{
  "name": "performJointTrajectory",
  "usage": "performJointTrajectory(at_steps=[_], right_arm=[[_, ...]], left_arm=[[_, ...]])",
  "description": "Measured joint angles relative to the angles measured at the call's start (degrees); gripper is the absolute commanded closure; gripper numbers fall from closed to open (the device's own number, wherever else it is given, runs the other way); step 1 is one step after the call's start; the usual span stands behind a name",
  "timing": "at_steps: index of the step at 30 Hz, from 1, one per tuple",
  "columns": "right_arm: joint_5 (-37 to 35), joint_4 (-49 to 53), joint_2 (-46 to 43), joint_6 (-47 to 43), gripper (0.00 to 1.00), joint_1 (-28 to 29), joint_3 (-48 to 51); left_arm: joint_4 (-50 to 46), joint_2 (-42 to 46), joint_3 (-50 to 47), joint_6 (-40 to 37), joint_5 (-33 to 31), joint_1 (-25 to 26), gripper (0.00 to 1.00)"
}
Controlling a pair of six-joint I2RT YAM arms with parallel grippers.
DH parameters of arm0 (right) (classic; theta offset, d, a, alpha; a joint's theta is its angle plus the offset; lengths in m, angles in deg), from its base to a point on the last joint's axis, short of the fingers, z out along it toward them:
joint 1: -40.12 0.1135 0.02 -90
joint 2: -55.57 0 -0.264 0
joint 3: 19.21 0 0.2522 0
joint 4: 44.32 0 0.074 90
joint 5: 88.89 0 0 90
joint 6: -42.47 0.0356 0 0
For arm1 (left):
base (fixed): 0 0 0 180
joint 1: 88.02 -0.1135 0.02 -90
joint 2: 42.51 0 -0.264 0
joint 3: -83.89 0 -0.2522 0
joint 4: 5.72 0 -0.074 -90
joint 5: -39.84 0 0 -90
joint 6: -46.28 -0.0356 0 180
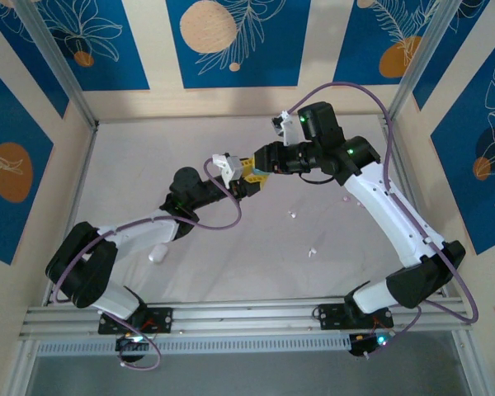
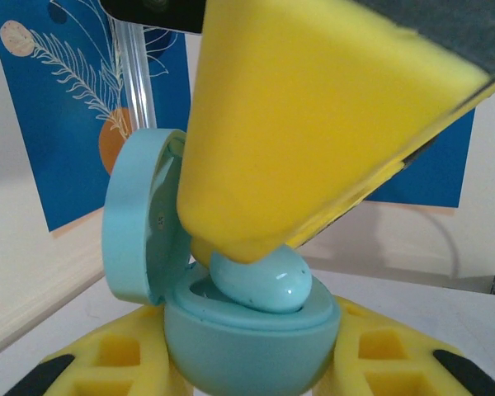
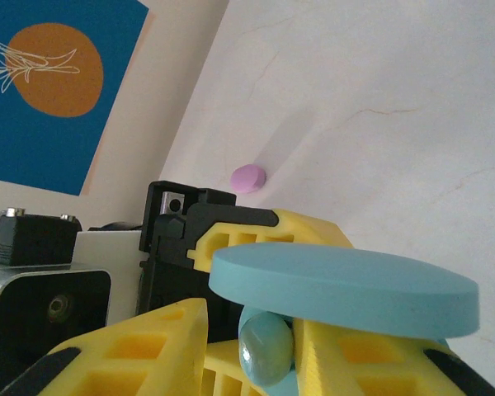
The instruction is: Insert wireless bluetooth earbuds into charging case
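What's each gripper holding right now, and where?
Left gripper clamps the blue case by its lower shell. Right gripper straddles the earbud; grip unclear.

Earbud (image 2: 260,285) top hidden behind fingers (image 2: 313,124)

Two cases: one light blue case (image 2: 247,342) with its lid open, and one white case (image 1: 157,254) at about 8 o'clock from the grippers in the top view, which looks lilac on the table (image 1: 231,272), at 12 o'clock from the right fingers in the right wrist view.

Several earbuds: one light blue earbud (image 2: 260,282) in the light blue case, two white ones at about 4 o'clock from the grippers, the nearer white earbud (image 1: 291,214) and the farther white earbud (image 1: 311,252), and small pink ones to the right of the white ones.

Two arms, the left arm (image 1: 107,247) and the right arm (image 1: 388,214).

Two grippers, the left gripper (image 1: 246,188) and the right gripper (image 1: 256,167).
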Motion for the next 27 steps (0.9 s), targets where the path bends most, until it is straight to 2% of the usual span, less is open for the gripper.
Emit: performJointTrajectory(at_steps=[14, 21, 24, 27], right_arm=[[-0.8, -1.6, -1.2, 0.7, 0.64, -1.5, 0.1], [-0.5, -4.3, -5.5, 0.6, 0.64, -1.9, 3.3], [-1.5, -6.8, -9.2, 1.2, 0.64, -3.4, 6.9], [-1.9, -8.4, -11.0, 2.6, 0.59, -6.8, 8.1]], left_arm=[[0.8, 0.0, 0.0, 0.0, -0.2, 0.0, 0.69], [0.8, 0.0, 0.0, 0.0, -0.2, 0.0, 0.69], [0.8, 0.0, 0.0, -0.2, -0.2, 0.0, 0.69], [0.8, 0.0, 0.0, -0.2, -0.2, 0.0, 0.69]])
